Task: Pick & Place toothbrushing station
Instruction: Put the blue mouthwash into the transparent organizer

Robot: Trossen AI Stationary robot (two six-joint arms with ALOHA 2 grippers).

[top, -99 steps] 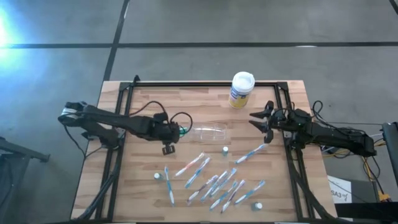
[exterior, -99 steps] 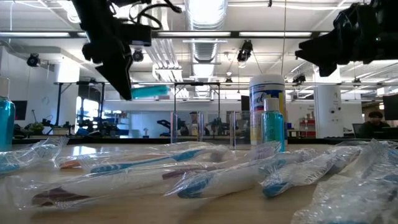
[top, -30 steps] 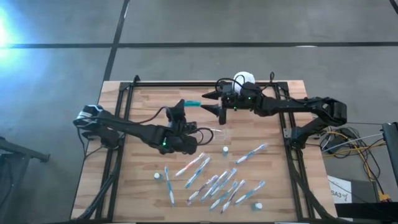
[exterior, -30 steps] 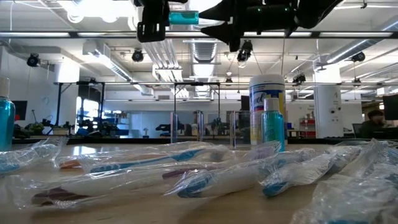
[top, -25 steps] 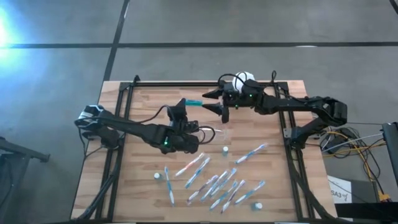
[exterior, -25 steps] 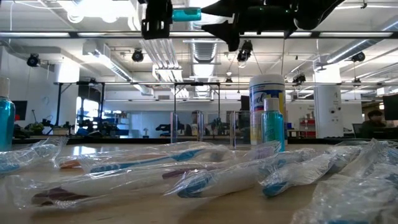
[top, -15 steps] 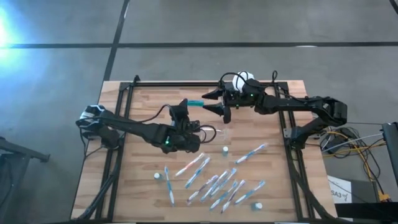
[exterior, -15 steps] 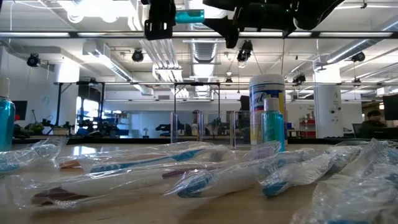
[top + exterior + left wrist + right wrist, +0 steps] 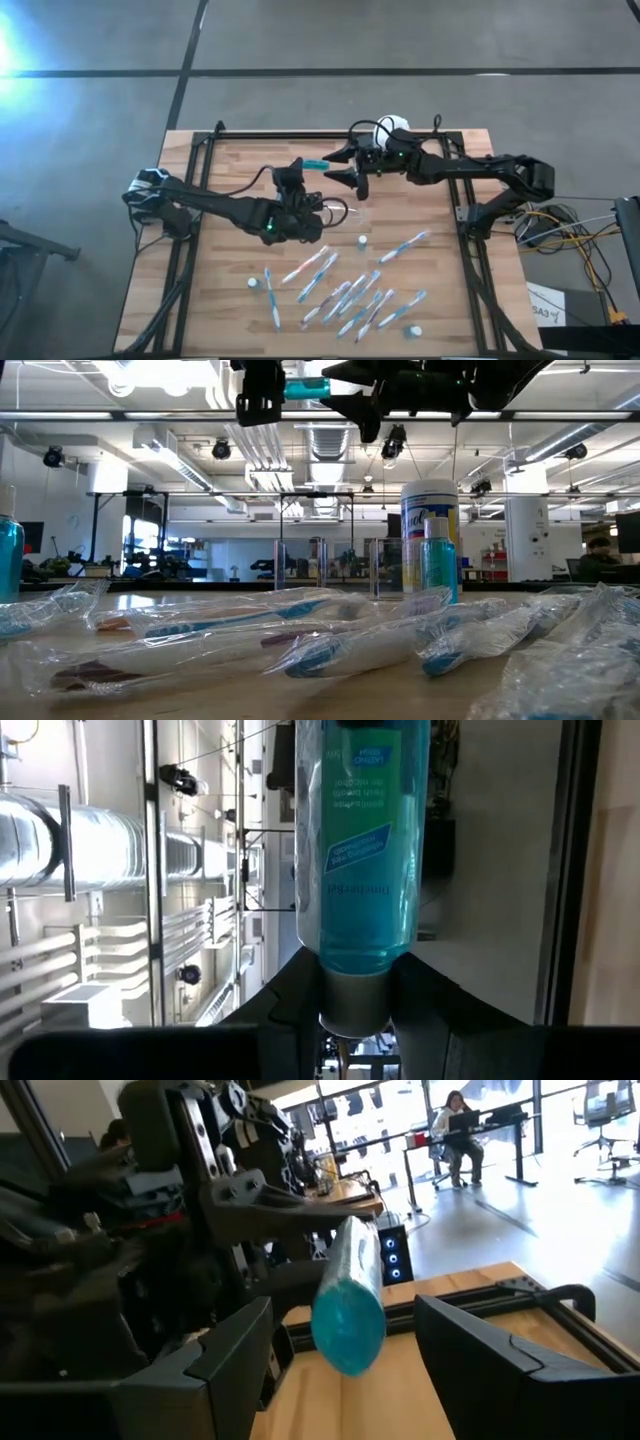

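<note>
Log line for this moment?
left end effector: shut on blue bottle, raised | right end effector: open around bottle | handover pending

toothbrush (image 9: 310,266): about ten, wrapped; the pile overlaps, so exact count unclear
teal bottle (image 9: 313,163): four, one up in the air, three standing on the table
clear holder (image 9: 347,211): one, faint
canister (image 9: 428,532): one, white lid, yellow-blue label
table (image 9: 240,160): one
arms: two, left arm (image 9: 215,207), right arm (image 9: 470,170)
person (image 9: 452,1108): one seated at a desk in the right wrist view; one more at the low view's edge, same or not unclear
</note>
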